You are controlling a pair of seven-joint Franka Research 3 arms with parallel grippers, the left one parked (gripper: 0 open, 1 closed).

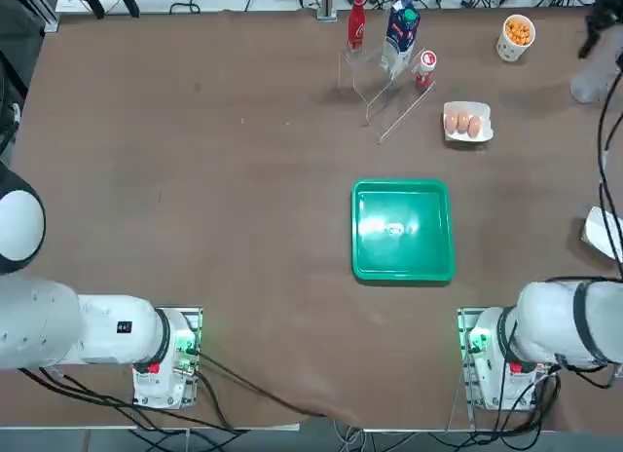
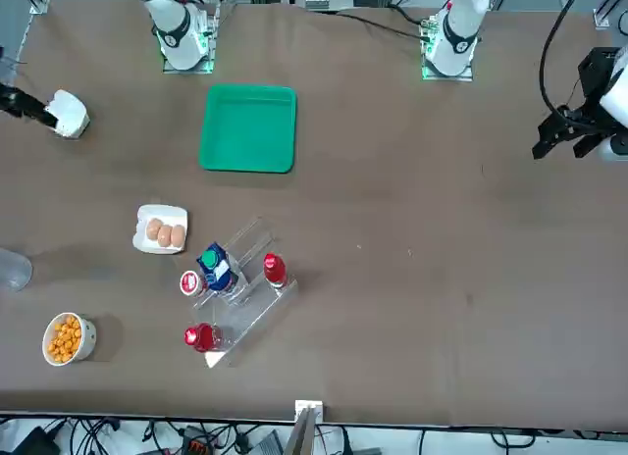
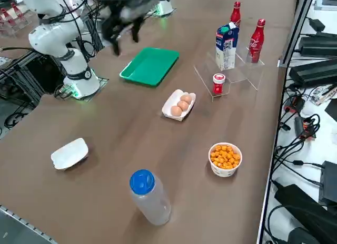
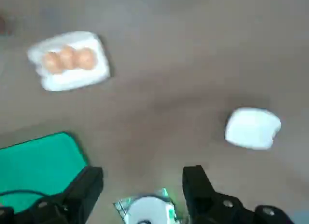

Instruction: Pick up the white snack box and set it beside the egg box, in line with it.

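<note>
At the right edge of the worktop [image 3: 131, 128], well apart from everything else, the white snack box [image 3: 69, 153] lies flat and untouched. The egg box [image 3: 179, 104] sits farther in, beyond the far right corner of the green tray [image 3: 150, 66], eggs showing; the bare worktop beside it is free. A cup of orange snacks [image 3: 225, 159] and a blue-capped bottle [image 3: 149, 195] stand clear of both.

Task status: nothing done yet as far as visible. Approach, grasp, carry and aligned placement all remain.

The right gripper [image 4: 142, 183] hangs high above the worktop, raised over the area near the tray, looking down on both boxes. Its fingers [image 4: 87, 185] are spread wide, empty, touching nothing.
</note>
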